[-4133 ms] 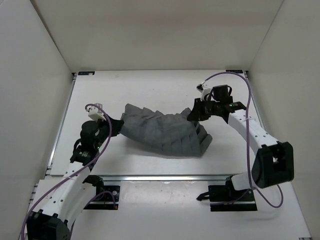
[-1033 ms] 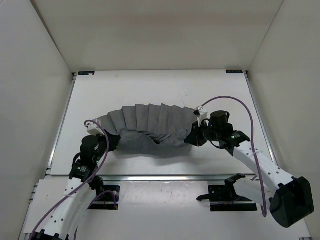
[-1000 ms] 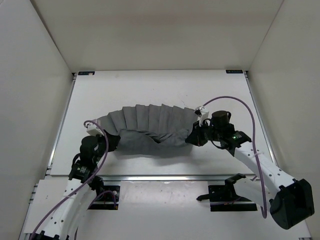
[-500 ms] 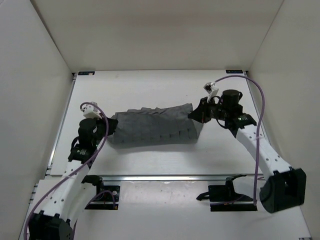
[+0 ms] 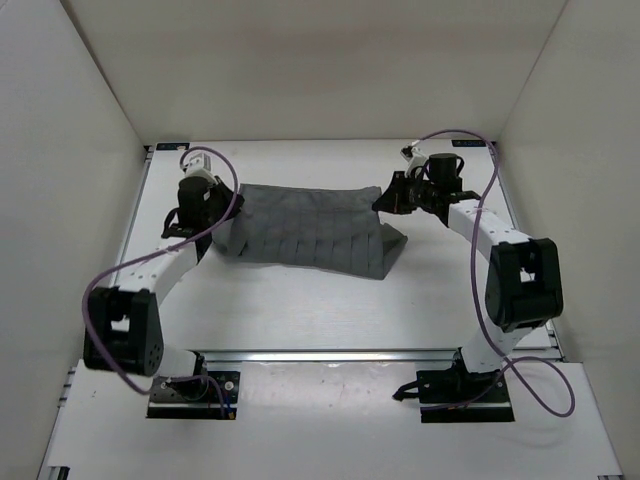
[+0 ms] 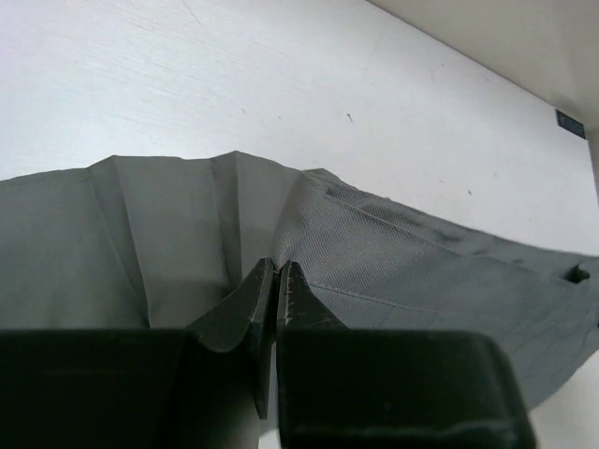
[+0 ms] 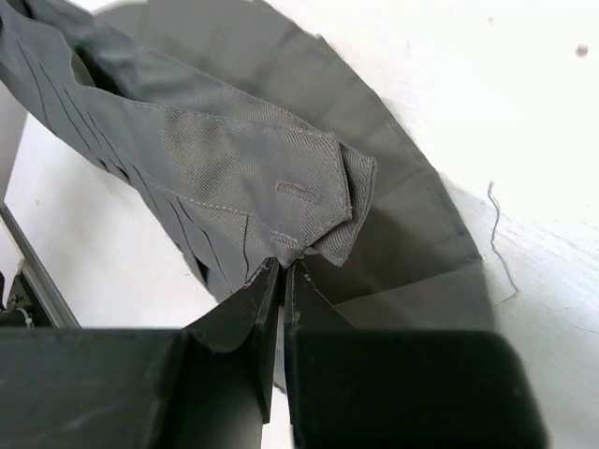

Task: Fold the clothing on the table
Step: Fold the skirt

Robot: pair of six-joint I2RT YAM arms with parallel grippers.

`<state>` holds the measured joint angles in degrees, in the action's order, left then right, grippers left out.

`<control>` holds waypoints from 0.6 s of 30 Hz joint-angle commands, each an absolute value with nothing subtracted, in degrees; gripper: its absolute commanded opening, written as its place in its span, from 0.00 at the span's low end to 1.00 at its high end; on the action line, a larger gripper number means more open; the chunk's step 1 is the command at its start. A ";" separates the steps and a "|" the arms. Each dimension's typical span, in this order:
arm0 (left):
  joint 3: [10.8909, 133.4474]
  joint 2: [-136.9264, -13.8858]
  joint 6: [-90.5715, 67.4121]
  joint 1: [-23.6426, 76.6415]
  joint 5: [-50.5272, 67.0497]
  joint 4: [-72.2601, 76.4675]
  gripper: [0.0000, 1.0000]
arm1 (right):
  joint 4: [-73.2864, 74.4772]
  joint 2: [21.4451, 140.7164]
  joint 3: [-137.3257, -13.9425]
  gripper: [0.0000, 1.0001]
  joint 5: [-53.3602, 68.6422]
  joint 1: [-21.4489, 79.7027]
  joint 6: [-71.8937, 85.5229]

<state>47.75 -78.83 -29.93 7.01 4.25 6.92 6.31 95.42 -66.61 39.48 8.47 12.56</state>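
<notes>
Dark grey pleated fabric clothing [image 5: 310, 228] lies spread across the upper middle of the flat matte white table [image 5: 300, 300], the left gripper [image 6: 275, 273] pinching its left edge, the right gripper [image 7: 282, 269] pinching its right corner.

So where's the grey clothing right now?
In the top view, the clothing is stretched across the far middle of the table, pinched by the left gripper at its left end and the right gripper at its right.

Robotics lab test cell: plain white walls [image 5: 300, 70], rail-edged table [image 5: 300, 300], two bolted arms [image 5: 160, 265].
</notes>
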 commanded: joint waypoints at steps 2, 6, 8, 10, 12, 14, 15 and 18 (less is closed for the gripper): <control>54.65 -87.77 -28.04 5.01 3.86 10.72 0.04 | 2.73 100.80 -71.18 0.00 39.20 7.03 12.31; 60.19 -97.71 -30.05 3.69 9.29 13.79 0.45 | 7.90 109.40 -79.88 0.20 37.27 7.74 10.90; 61.43 -100.71 -32.85 2.29 13.51 19.75 0.55 | 9.22 111.35 -84.09 0.22 36.57 8.35 10.55; 63.01 -103.00 -35.59 0.54 16.86 21.96 0.57 | 11.68 111.97 -85.77 0.36 33.16 8.88 10.37; 65.90 -103.54 -35.07 0.18 18.98 18.22 0.56 | 14.40 110.49 -86.05 0.38 30.68 9.66 9.67; 65.48 -101.00 -33.84 0.18 18.29 14.69 0.54 | 16.08 105.59 -83.33 0.41 26.56 9.84 11.15; 63.39 -98.12 -33.32 0.09 17.67 12.85 0.52 | 16.26 104.16 -80.10 0.44 25.93 9.84 13.16; 56.09 -89.14 -30.16 1.84 12.06 5.91 0.49 | 15.82 92.76 -68.60 0.47 21.64 11.07 18.09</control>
<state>59.81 -98.96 -32.88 0.08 14.11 11.64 14.13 103.81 -75.85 27.49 9.80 13.74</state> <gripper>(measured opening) 0.493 0.468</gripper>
